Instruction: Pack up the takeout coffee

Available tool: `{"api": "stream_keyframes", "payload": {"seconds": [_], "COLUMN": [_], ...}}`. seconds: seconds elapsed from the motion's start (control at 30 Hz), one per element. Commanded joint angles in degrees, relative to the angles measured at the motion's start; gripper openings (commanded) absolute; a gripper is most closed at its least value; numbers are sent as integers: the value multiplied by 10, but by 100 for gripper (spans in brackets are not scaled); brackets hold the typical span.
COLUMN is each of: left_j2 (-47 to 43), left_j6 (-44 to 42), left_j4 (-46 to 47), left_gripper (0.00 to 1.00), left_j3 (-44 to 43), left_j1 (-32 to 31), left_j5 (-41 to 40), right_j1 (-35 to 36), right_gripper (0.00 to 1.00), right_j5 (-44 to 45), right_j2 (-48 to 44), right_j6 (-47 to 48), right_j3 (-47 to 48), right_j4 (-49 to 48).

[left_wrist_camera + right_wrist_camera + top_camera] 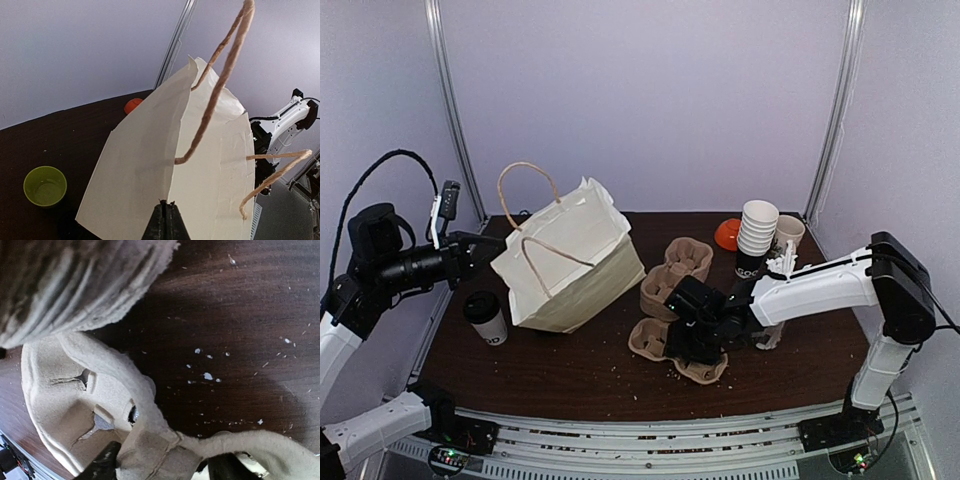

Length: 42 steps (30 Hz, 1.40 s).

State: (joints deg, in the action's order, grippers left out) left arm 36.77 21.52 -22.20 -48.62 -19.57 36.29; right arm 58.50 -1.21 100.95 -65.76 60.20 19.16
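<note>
Cup stands upright left of the bag, nearest the left gripper, clenched on the bag. Right gripper straddles the tray, grip unclear

black print on takeout coffee, dark print on cup stack, both too small to read

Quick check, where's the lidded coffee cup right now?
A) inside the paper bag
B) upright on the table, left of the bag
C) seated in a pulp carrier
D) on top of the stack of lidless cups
B: in the top view the lidded cup stands upright on the table, just left of the paper bag and outside it.
</note>
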Motion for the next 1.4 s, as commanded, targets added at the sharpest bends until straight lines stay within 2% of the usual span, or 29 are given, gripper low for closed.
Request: {"api": "stream_keyframes", "payload": {"seconds": [0.0, 0.1, 0.3, 0.53, 0.7, 0.93, 1.13, 1.37], "left_j2": [-6, -4, 0, 15, 24, 41, 56, 67], "left_j6": [-8, -4, 3, 18, 21, 12, 20, 17], "left_j4": [39, 44, 44, 46, 47, 31, 31, 11], "left_gripper": [0, 0, 0, 0, 0, 0, 0, 0], "left_j3": [5, 7, 11, 23, 32, 24, -5, -77], "left_j1": [-2, -2, -2, -2, -2, -8, -51, -52], "left_j5": [12, 15, 17, 26, 29, 29, 5, 18], "right_j1": [-1, 1, 14, 32, 44, 55, 57, 57], "right_gripper": [53, 48, 46, 44, 38, 34, 34, 35], "right_j5": [17, 14, 13, 21, 40, 96, 76, 80], "right_j2": [-19, -39, -108, -189, -244, -357, -430, -477], "right_j6": [20, 28, 38, 80, 108, 163, 204, 243], "right_j3": [-5, -23, -59, -75, -76, -29, 7, 59], "right_j4": [24, 24, 31, 80, 115, 176, 215, 249]}}
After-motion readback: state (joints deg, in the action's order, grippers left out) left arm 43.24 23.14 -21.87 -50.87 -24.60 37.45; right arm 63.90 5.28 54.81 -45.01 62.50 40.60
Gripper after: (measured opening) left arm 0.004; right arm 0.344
